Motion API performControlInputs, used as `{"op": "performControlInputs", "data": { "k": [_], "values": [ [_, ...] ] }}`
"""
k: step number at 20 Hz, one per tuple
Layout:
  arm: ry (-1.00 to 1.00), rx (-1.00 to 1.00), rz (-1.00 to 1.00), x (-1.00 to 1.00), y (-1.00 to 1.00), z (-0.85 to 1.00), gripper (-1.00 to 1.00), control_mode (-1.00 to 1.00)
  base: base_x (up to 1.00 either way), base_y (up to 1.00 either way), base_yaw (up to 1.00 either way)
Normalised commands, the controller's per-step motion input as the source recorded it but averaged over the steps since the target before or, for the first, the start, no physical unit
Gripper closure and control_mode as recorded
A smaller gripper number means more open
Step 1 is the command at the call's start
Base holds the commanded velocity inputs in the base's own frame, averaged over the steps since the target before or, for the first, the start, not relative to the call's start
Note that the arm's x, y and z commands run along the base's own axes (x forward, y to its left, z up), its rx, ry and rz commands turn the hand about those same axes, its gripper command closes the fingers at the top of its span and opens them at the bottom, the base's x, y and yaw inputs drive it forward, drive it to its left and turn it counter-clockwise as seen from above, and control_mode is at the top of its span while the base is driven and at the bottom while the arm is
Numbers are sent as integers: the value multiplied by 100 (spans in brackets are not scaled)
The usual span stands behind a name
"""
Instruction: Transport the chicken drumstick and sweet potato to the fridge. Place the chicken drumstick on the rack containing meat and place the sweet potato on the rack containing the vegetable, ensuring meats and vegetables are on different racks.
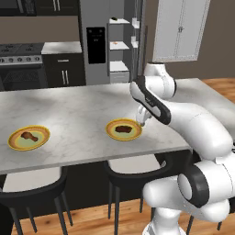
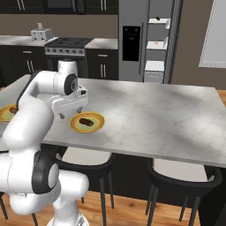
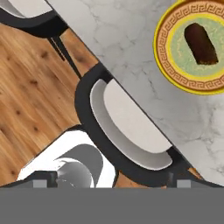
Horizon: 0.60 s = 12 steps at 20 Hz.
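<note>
The sweet potato (image 1: pixel 123 129) (image 2: pixel 86 121) (image 3: pixel 201 43), a dark reddish-brown lump, lies on a yellow plate (image 1: pixel 111 133) (image 2: pixel 99 125) (image 3: pixel 168 65) near the island's front edge. On a second yellow plate (image 1: pixel 13 143) at the far left rests the orange-brown chicken drumstick (image 1: pixel 29 136). My gripper (image 1: pixel 142 121) (image 2: pixel 71 113) (image 3: pixel 111 183) hovers just above the counter beside the sweet potato's plate, open and holding nothing. The grey fridge (image 1: pixel 94 73) (image 2: pixel 129 68) stands at the back with one door swung open, white shelves (image 1: pixel 119 46) (image 2: pixel 155 45) showing.
Dark stools (image 1: pixel 32 181) (image 1: pixel 133 167) (image 3: pixel 127 127) stand under the island's front edge over the wood floor. A stove (image 1: pixel 20 57) (image 2: pixel 68 44) and a toaster (image 2: pixel 41 33) sit on the back counter. Small items lie on the fridge shelves.
</note>
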Motion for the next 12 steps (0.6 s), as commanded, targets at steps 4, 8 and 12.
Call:
{"op": "performControlInputs", "data": {
  "k": [4, 8, 12],
  "values": [
    [3, -5, 12, 61, 9, -46, -100, -100, 0, 0, 0],
    [3, 0, 4, 55, 7, -51, -100, -100, 0, 0, 0],
    [0, 0, 1, 60, 16, -55, -100, -100, 0, 0, 0]
  ]
}}
